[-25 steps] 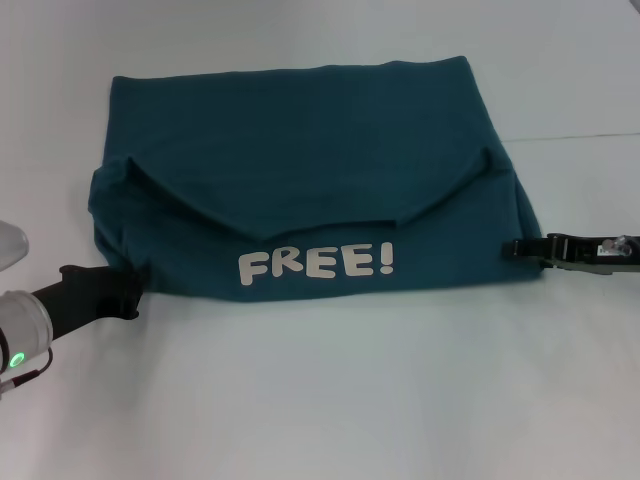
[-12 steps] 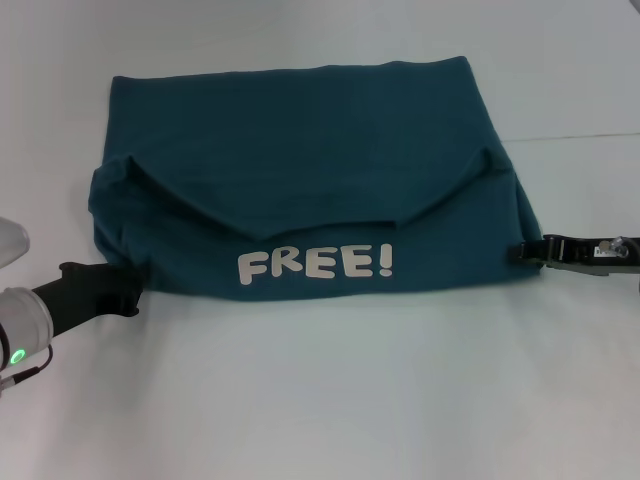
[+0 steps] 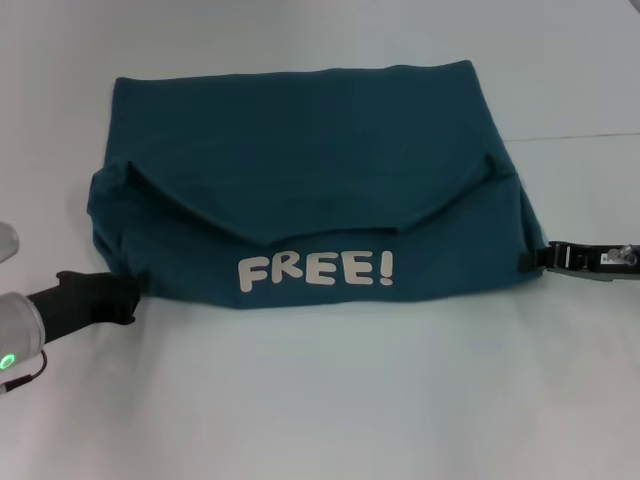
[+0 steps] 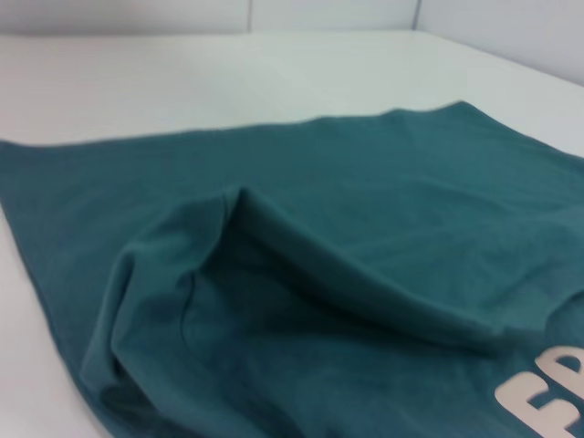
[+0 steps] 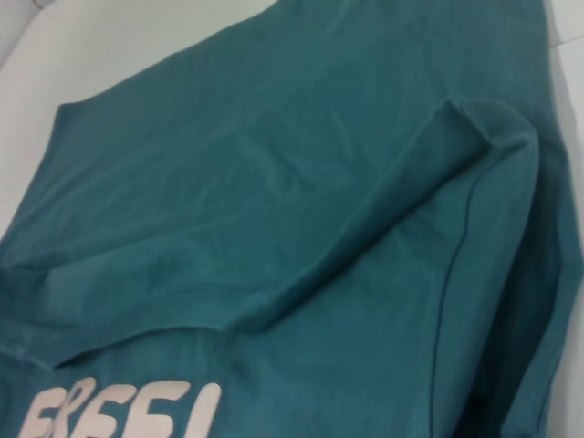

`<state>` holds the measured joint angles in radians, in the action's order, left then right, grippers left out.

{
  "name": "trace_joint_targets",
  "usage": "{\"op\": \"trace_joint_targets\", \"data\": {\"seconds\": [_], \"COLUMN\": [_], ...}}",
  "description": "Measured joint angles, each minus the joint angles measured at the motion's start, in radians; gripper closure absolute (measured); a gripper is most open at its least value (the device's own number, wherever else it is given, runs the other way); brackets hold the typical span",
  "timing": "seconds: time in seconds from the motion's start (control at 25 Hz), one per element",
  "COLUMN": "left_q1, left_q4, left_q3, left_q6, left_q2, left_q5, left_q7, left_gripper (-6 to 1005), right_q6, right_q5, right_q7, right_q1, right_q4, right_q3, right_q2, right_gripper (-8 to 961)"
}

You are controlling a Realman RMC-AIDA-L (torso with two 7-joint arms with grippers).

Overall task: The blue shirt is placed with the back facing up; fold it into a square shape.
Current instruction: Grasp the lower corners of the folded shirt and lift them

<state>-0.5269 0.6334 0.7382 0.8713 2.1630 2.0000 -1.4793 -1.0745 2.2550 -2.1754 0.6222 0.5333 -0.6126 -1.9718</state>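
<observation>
The blue shirt lies flat in the middle of the white table. Its near part is folded back over itself, so white "FREE!" lettering faces up close to the near edge. Raised folds show in the left wrist view and the right wrist view. My left gripper sits low at the shirt's near left corner. My right gripper sits low at the shirt's near right corner, against the cloth edge. Neither wrist view shows its own fingers.
The white table stretches all around the shirt. A thin seam line runs across the table at the far right. A pale rounded part shows at the left edge of the head view.
Both grippers have drawn outward and a little nearer to me, left one leftward, right one rightward. The shirt's near edge and lettering have shifted slightly toward me, and its near right corner reaches farther right.
</observation>
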Motion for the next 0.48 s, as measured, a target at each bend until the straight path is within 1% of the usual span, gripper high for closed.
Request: {"op": "trace_joint_targets", "data": {"seconds": [0.08, 0.2, 0.32, 0.4, 0.48], "left_q1": [0.012, 0.037, 0.073, 0.096, 0.123], "left_q4": [0.026, 0.065, 0.128, 0.169, 0.212], "left_q3": [0.003, 0.009, 0.01, 0.008, 0.001], "left_q6": [0.027, 0.074, 0.147, 0.194, 0.257], "left_q2": [0.001, 0.002, 0.002, 0.001, 0.002], "left_q5": [0.017, 0.018, 0.021, 0.022, 0.022], "left_q7": [-0.03, -0.065, -0.123, -0.148, -0.178], "left_gripper": [989, 989, 990, 990, 990], "right_q6": [-0.014, -0.037, -0.075, -0.103, -0.14], "right_q5": [-0.014, -0.032, -0.043, -0.045, -0.045], "right_q7": [0.02, 0.042, 0.058, 0.065, 0.076], "right_q1": [-0.008, -0.018, -0.031, -0.044, -0.059], "right_q4": [0.006, 0.01, 0.025, 0.052, 0.088], "right_q3": [0.011, 0.017, 0.018, 0.019, 0.02], "right_q2": [0.001, 0.006, 0.012, 0.012, 0.004], "right_gripper": [917, 917, 917, 917, 917]}}
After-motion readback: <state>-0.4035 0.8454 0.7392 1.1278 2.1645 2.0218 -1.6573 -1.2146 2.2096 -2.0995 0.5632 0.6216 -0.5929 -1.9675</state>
